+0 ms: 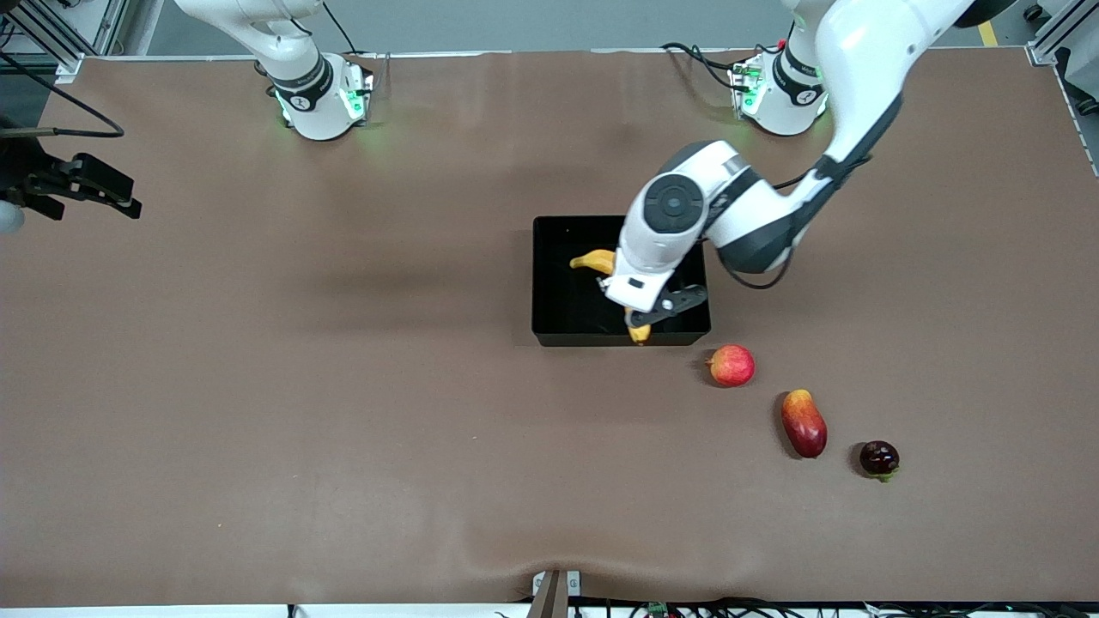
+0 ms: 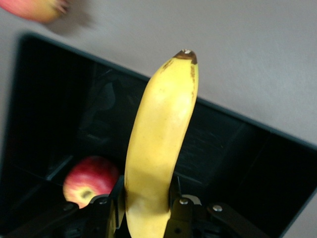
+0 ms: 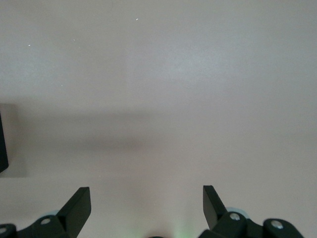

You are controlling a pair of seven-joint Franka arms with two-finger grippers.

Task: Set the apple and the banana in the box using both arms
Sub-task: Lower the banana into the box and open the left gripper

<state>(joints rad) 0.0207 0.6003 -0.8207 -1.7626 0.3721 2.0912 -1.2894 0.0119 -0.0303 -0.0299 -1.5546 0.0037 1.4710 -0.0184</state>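
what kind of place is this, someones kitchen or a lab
Most likely a robotics lab, not a kitchen: two white arms are bolted to a wide brown table, metal framing lines its edges, and the left gripper holds a banana over a black box.

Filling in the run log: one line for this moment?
left gripper: shut on banana, over box | apple: in box | right gripper: open, waiting

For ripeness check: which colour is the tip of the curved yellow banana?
Dark brown; the curved yellow banana shows best in the left wrist view.
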